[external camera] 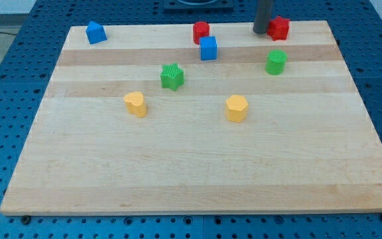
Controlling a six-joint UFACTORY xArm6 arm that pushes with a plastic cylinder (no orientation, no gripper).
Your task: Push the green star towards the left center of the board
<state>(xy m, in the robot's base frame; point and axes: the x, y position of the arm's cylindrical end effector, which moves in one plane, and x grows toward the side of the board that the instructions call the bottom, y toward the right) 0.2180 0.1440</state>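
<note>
The green star [172, 76] lies on the wooden board [197, 166], left of the middle in the upper half. My tip [262, 31] is at the view's top right, right beside the left side of a red block [279, 28], far to the upper right of the green star. A green round block [276, 62] lies below my tip.
A blue cube [208, 48] sits just below a red block [201, 31] at top centre. A blue block [95, 32] is at the top left corner. A yellow heart-like block [136, 103] and a yellow hexagon-like block [237, 107] lie mid-board.
</note>
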